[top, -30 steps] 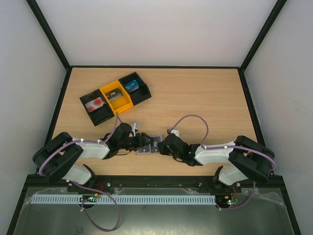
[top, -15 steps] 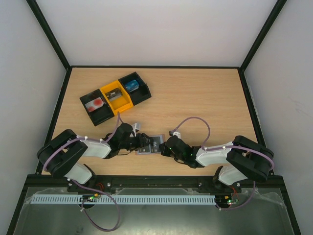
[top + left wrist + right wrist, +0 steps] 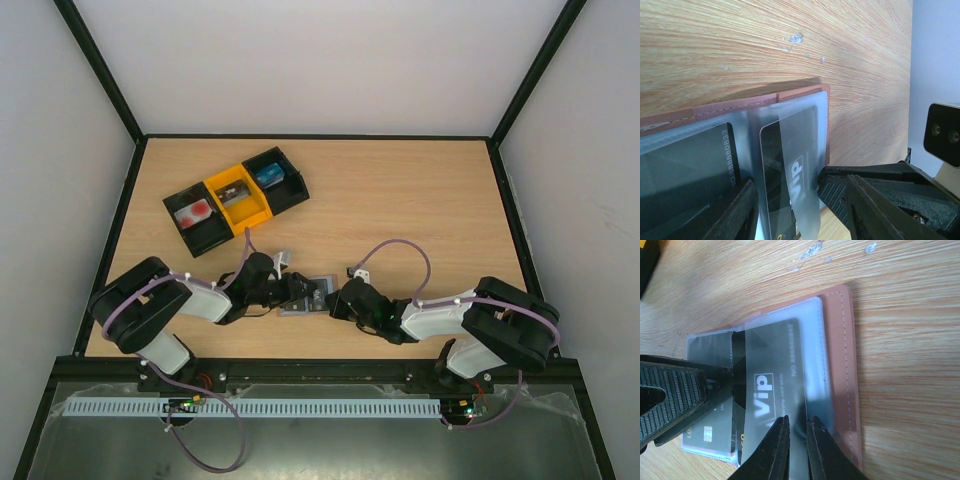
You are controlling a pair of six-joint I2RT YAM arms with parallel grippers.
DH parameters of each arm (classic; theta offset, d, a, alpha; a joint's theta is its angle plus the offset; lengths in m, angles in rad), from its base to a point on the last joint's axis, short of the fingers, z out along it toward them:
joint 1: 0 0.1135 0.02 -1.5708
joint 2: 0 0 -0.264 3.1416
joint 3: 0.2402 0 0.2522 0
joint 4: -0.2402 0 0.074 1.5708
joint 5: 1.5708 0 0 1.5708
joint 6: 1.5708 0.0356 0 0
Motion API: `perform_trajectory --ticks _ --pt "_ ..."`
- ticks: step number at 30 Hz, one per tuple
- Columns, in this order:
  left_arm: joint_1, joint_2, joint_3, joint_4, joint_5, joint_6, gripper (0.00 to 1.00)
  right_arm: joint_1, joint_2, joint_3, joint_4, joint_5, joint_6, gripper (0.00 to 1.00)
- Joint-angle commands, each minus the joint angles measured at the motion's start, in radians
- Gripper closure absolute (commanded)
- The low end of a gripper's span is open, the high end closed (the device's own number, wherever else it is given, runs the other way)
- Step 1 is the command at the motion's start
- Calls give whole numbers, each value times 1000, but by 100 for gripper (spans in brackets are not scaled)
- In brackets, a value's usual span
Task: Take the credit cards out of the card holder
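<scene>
My right hand [image 3: 796,429] is slightly open over the VIP credit card [image 3: 767,385] at the card holder's [image 3: 842,365] right edge; my left hand [image 3: 797,210] straddles it, half-open.

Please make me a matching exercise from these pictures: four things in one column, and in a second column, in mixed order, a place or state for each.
1. card holder
2. VIP card
3. tray
4. right gripper

A. slightly open at the clear sleeve
B. on the far left part of the table
C. lying open, brown rim showing
D. dark, behind clear plastic

Pairs: 1-C, 2-D, 3-B, 4-A
</scene>
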Motion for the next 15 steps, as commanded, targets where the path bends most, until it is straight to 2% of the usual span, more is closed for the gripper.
perform_trajectory --ticks 1,15 --pt "-5 16 -6 -20 -14 5 50 -4 17 -25 -40 6 9 88" --pt "-8 10 -9 -69 -38 28 51 -4 26 47 -85 27 -28 90"
